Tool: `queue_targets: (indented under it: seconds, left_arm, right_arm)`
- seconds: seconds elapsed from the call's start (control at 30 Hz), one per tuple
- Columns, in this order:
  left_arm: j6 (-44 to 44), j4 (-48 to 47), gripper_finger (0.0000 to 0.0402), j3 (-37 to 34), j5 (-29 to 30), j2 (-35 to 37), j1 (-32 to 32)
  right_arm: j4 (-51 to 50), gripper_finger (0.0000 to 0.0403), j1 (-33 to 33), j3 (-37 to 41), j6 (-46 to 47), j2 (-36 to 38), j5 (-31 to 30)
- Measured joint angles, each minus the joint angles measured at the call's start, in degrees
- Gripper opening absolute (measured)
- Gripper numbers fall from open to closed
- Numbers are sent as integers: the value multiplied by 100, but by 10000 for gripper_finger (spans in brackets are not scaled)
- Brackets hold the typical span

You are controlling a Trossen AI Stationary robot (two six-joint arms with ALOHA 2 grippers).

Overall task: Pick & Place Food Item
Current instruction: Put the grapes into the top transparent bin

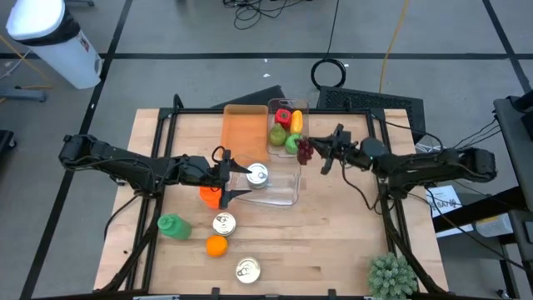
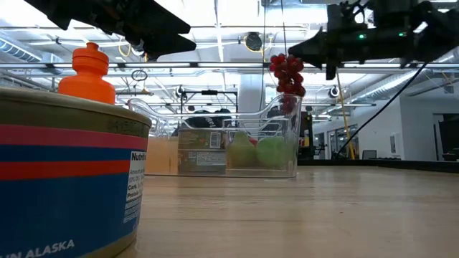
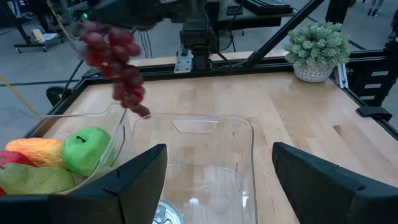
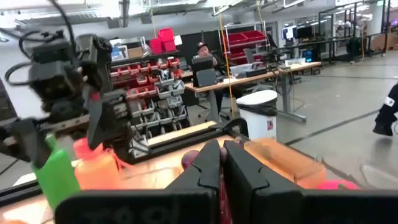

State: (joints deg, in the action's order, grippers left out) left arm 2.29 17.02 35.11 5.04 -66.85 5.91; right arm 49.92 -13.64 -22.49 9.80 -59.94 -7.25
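Right gripper (image 1: 326,150): clamped on grapes (image 1: 305,150), lifted beside the clear bin (image 1: 283,197).
Left gripper (image 1: 236,182): spread wide over that bin.

Around you the floor (image 1: 166,33) is grey concrete crossed by dark taped lines, with loose black cables (image 1: 258,10) lying on it beyond the desk (image 1: 333,233) of pale wood. A white cylindrical bin (image 1: 54,42) stands at one far corner. Across the room you see shelving with red storage bins (image 4: 165,62), a long workbench (image 4: 261,78) with a person (image 4: 202,53) seated behind a monitor, and a white waste bin (image 4: 264,112). Overhead, ceiling beams and strip lights (image 2: 215,32) give bright, even light.
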Motion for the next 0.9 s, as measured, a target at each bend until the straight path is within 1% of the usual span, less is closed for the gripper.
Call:
queue_targets:
  seconds: [0.1, 0.43, 0.53, 0.83, 0.9]
  left_arm:
    - [1, -1, 301, 0, 0, 0, 1]
    - [1, -2, 301, 0, 0, 0, 1]
    - [2, -2, 301, 0, 0, 0, 2]
    - [0, 0, 301, 0, 0, 0, 0]
    - [0, -2, 301, 0, 0, 2, 0]
  right_arm:
    - [3, 2, -348, -206, -2, -147, 162]
    - [44, 2, -1341, -721, -187, -997, 158]
    - [277, 2, -1641, -813, -325, -1322, 156]
    - [1132, 2, -2377, -1144, -339, -2265, 163]
    - [1202, 2, -2491, -1284, -338, -2466, 338]
